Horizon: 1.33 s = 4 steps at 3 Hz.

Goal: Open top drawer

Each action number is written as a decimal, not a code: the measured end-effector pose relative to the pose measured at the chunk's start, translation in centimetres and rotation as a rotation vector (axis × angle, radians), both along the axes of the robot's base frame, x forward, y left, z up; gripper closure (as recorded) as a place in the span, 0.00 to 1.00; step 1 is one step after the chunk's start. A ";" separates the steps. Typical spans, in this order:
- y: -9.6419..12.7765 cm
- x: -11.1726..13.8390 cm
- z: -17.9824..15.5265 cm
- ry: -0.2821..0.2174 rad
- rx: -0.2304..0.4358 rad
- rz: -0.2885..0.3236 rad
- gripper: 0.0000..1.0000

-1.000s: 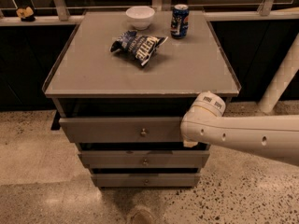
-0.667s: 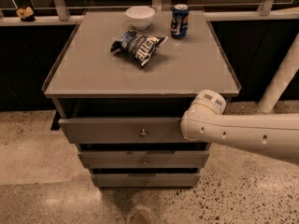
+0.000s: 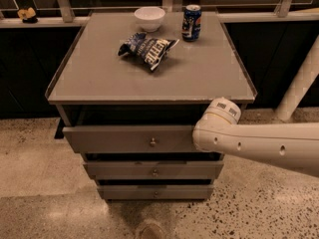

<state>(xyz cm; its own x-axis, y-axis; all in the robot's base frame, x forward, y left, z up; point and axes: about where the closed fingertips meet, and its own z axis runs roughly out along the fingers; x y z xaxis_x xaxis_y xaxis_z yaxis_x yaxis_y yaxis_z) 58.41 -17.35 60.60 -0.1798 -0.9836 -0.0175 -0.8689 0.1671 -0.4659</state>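
The top drawer is the widest grey front of the cabinet, with a small brass knob at its centre. It stands pulled out a little, with a dark gap above its front. My white arm reaches in from the right, and its wrist sits at the drawer's right end, just under the cabinet top. My gripper is hidden behind the wrist, at the right end of the drawer front.
Two narrower drawers sit below the top one. On the cabinet top lie a chip bag, a white bowl and a blue can. A white post stands at the right. The floor is speckled.
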 end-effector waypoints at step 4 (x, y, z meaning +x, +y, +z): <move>0.0 0.0 0.0 0.000 0.000 0.000 0.36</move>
<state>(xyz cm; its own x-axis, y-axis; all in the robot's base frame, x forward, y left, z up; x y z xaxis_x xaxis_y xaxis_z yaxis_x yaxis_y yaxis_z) 58.40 -17.35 60.59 -0.1797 -0.9836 -0.0175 -0.8689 0.1671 -0.4659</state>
